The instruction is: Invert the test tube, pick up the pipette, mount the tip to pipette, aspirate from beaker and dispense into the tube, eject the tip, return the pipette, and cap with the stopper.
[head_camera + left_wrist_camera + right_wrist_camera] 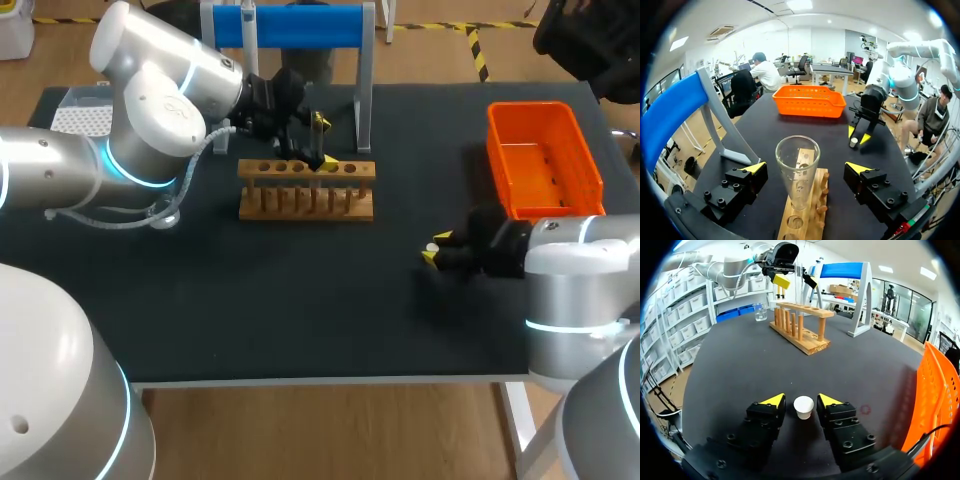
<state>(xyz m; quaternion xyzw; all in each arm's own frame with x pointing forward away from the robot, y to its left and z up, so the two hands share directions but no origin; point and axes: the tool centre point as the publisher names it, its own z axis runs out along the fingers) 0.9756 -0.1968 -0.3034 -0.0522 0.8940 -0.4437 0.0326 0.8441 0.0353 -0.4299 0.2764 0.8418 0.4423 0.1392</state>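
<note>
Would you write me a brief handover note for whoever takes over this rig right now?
Left gripper: open, straddling the test tube without touching it.
Right gripper: open around the stopper on the table.
Test tube stands mouth up in the rack; beaker off the rack's end; pipette on the stand.
Done: tube appears inverted.
Left: only capping.
</note>
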